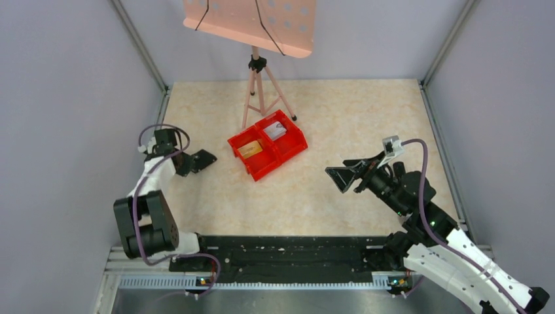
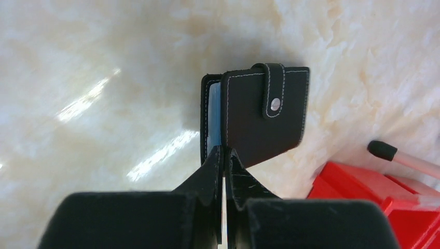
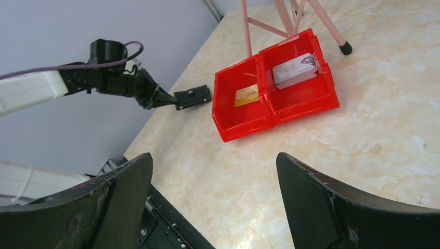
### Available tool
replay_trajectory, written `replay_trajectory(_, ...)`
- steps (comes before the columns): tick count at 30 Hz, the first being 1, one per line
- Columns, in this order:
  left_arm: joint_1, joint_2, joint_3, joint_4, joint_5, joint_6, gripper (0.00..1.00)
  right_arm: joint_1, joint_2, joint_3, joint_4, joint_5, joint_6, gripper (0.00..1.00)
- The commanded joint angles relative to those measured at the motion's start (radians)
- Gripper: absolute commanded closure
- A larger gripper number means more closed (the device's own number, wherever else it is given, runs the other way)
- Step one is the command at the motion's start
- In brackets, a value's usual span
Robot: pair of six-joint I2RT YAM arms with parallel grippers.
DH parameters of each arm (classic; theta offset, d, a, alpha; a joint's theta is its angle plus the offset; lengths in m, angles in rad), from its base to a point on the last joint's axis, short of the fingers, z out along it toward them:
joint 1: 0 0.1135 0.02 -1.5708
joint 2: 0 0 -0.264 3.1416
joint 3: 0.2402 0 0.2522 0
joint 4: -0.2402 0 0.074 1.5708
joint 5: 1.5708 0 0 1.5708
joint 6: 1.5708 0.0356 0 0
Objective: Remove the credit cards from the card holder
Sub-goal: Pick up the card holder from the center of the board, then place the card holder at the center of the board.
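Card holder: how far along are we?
Done: one gold card and one pale card lie in the red bin, one per compartment. In hand: left gripper pinches the card holder, tab snapped shut; right gripper open, empty. Whether cards remain inside cannot be seen.

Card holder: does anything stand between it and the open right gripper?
Nothing visible blocks it. From the right wrist view the card holder, pinched in the left gripper, shows unobstructed beyond the open right gripper. The red bin sits low on the table just beside that path.
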Motion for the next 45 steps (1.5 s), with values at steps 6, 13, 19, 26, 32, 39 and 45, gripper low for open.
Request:
replay_trajectory(6, -0.013, -0.304, -0.156, -0.146, -0.028, -0.09, 1.0, 0.005, -0.046, -0.02, -0.005, 0.084, -0.012, 0.11)
replay_trajectory(13, -0.104, -0.43, -0.224, -0.222, 0.089, -0.127, 1.0, 0.005, -0.021, -0.02, -0.03, 0.089, 0.007, 0.11)
replay_trajectory(19, -0.267, -0.583, -0.252, -0.319, 0.024, -0.182, 1.0, 0.005, 0.003, -0.012, -0.046, 0.114, 0.024, 0.12)
replay_trajectory(26, -0.481, -0.69, -0.374, -0.297, 0.115, -0.276, 1.0, 0.005, 0.046, 0.013, -0.044, 0.136, 0.018, 0.12)
replay_trajectory(32, -0.678, -0.648, -0.456, -0.083, 0.279, -0.29, 1.0, 0.005, 0.083, 0.008, -0.046, 0.107, 0.016, 0.12)
replay_trajectory(39, -0.872, -0.471, -0.367, 0.046, 0.285, -0.186, 1.0, 0.005, 0.089, -0.039, -0.064, 0.056, 0.002, 0.17)
replay_trajectory(45, -0.939, -0.351, -0.273, 0.115, 0.288, -0.071, 1.0, 0.006, 0.13, -0.076, -0.047, -0.052, -0.029, 0.3)
